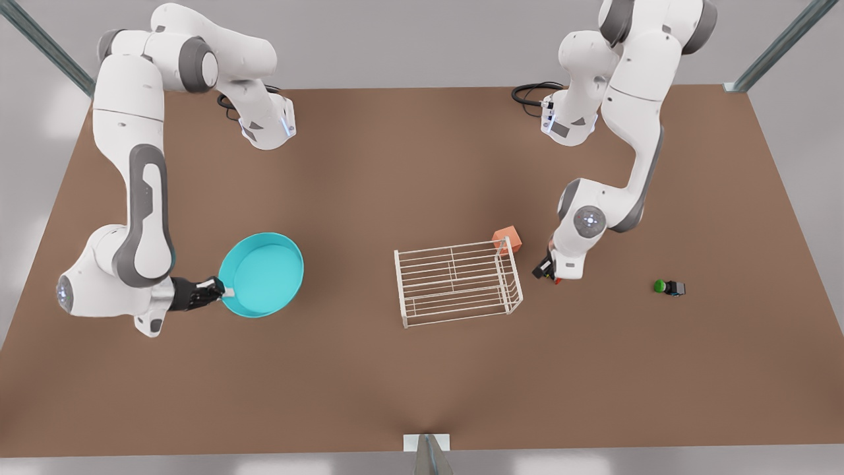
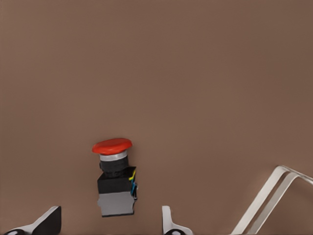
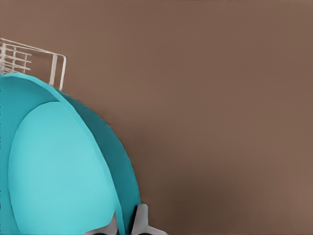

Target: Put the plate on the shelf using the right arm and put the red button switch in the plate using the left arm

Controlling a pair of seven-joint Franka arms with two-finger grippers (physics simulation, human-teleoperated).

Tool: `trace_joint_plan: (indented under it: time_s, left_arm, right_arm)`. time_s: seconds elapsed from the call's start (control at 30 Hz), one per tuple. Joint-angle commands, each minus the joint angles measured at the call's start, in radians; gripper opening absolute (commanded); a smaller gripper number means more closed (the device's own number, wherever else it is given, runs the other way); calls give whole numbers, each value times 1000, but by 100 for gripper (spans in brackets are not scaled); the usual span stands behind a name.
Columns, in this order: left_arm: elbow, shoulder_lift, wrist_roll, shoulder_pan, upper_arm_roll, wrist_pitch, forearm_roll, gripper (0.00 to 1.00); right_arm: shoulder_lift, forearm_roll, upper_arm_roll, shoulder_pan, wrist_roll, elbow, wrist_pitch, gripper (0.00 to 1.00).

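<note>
Between the spread fingers of the left gripper (image 2: 110, 223) stands the red switch (image 2: 115, 182), ungrasped; in the front view that arm nearly hides it. Right gripper (image 1: 221, 290) pinches the plate (image 1: 262, 274) rim. Farther off: shelf (image 1: 457, 282), orange cube (image 1: 508, 239) touching it, green switch (image 1: 668, 287).

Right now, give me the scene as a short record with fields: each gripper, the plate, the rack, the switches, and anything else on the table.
right gripper: on the front view's left, shut on the plate's rim
plate: turquoise, held tilted, apart from the rack
rack: white wire, mid-table, nothing on it
left gripper: beside the rack on the front view's right, fingers open either side of the red switch
red switch: between the open fingers, not gripped
green switch: lying on the table, farther toward the front view's right
orange cube: behind the rack's corner
</note>
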Motion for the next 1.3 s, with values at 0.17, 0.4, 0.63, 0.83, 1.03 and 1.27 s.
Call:
trace_joint_plan:
  time_s: [0.17,0.4,0.63,0.83,1.03,1.27]
  left_arm:
    - [-7,27,-178,0,0,47,32,100]
    - [-3,106,-189,5,2,145,31,100]
    - [-8,106,-196,6,3,145,31,100]
    - [-7,115,-196,8,3,146,31,100]
    - [-3,118,-208,11,3,143,29,51]
    - [4,73,-208,9,3,91,31,25]
  right_arm:
    - [-64,-6,8,180,462,2,-88,14]
    - [-66,3,8,389,678,49,-33,14]
    - [-9,59,9,518,914,121,131,14]
    - [100,109,8,572,1008,199,301,14]
    - [135,147,8,658,1042,207,349,14]
    - [149,158,8,656,1038,209,381,17]
